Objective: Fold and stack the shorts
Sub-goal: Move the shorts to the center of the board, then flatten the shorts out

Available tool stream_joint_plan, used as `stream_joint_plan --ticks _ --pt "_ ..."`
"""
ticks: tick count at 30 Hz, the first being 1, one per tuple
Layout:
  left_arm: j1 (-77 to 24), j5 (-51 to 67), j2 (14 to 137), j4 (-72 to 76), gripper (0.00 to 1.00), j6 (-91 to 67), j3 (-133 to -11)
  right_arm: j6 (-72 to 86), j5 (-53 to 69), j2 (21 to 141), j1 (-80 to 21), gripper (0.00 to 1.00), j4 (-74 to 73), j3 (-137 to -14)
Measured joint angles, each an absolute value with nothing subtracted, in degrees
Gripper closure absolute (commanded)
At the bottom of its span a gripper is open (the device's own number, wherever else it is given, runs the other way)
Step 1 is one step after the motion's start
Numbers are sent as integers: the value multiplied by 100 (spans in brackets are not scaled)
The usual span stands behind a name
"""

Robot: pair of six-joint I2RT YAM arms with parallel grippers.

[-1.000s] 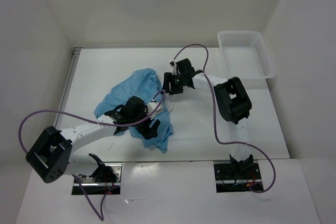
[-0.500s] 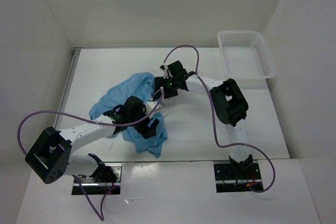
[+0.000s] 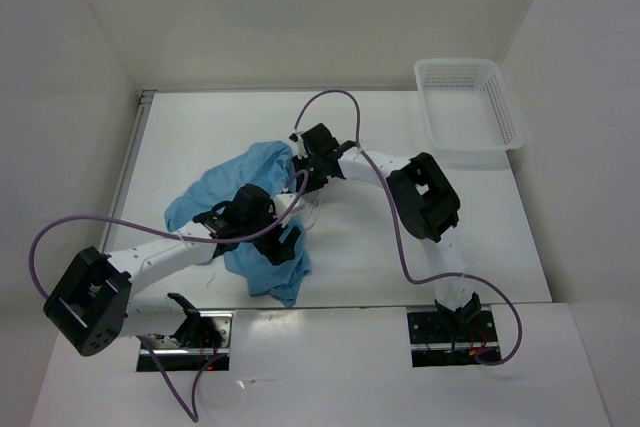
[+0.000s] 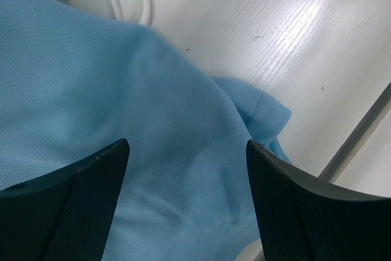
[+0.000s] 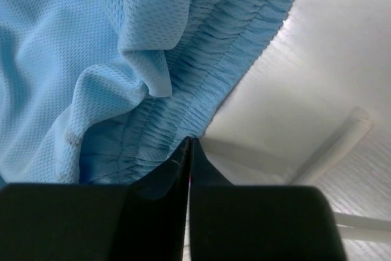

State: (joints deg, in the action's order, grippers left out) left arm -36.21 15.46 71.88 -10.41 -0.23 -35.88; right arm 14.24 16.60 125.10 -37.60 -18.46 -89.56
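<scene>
Right pincer (image 5: 188, 146) has its jaws pressed together, the tips set at the edge of the gathered waistband (image 5: 232, 47) of the shorts (image 3: 215, 187); whether any cloth is nipped between them I cannot tell. Left pincer (image 4: 186, 145) stands with its jaws wide apart just above a smooth stretch of the blue cloth, gripping nothing.

One container is in view: a white mesh basket (image 3: 432, 125) at the far right corner of the surface (image 3: 500, 237), its pale mesh floor showing from wall to wall. The shorts lie outside it and well apart from it. They are crumpled in a loose heap left of the middle of the surface, under and between the two wrists, with one end trailing towards the near edge.

By count: one pair of shorts, one basket, two arms, and two purple cables (image 3: 330, 94), one looping off each arm.
</scene>
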Motion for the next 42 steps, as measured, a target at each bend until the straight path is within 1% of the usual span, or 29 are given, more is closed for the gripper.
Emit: stream_joint_plan --ticks 4,7,8,12,15,17,18,19,20,21,23,25,27,29,30,31,32,37,40,42 --pt "-3601 1542 7140 -1055 16 -23 -3542 1275 1376 12444 -3671 100 -1846 -8927" --pt "-3590 1568 7137 -1061 14 -21 -3524 1066 1142 12136 -3369 100 -1852 -8597" --pt "-3588 1597 7137 -1070 12 -23 -3524 987 1063 11972 -3201 100 -1861 -8423" --pt "-3581 1870 7207 -1087 9 -21 -3531 676 609 11155 -2534 100 -1903 -7697" --pt "-3579 2099 7673 -1179 9 -23 -3642 419 246 10532 -2283 100 -1903 -7199" --pt "-3579 2169 8020 -1240 6 3 -3708 283 102 10221 -2174 100 -1903 -6987" --pt "-3579 2237 8119 -1273 1 -16 -3820 215 51 10088 -2126 100 -1914 -6906" --pt "-3586 2237 8204 -1240 0 -12 -3885 137 12 9968 -2067 90 -1909 -6834" --pt "-3610 2237 8298 -1253 0 -16 -3962 49 -3 9854 -1997 71 -1911 -6766" --pt "-3645 2233 8388 -1251 0 -25 -4047 -21 5 9749 -1940 41 -1909 -6700" --pt "-3721 2217 8562 -1208 0 -23 -4202 -154 154 9568 -1837 34 -1933 -6626" --pt "-3765 2202 8661 -1168 0 -23 -4292 -250 342 9417 -1798 34 -1935 -6556" --pt "-3782 2176 8694 -1205 16 -23 -4331 -303 532 9317 -1802 34 -1942 -6490" --pt "-3800 2110 8753 -1225 37 -23 -4357 -355 718 9268 -1811 31 -1944 -6431" --pt "-3813 2091 8790 -1229 75 -14 -4366 -388 840 9268 -1813 29 -1953 -6412" --pt "-3826 2084 8820 -1240 93 -47 -4375 -410 956 9271 -1811 26 -1979 -6407" --pt "-3846 2075 8855 -1286 100 -16 -4377 -419 1133 9279 -1813 26 -2008 -6407" --pt "-3907 2056 8868 -1341 100 -30 -4372 -73 1702 9520 -1813 16 -2008 -6407" --pt "-3865 1809 8735 -1448 100 -23 -4370 292 1841 9896 -1813 13 -1981 -6407" --pt "-3675 1664 8571 -1640 100 -25 -4375 563 1872 10149 -1813 13 -1949 -6407"
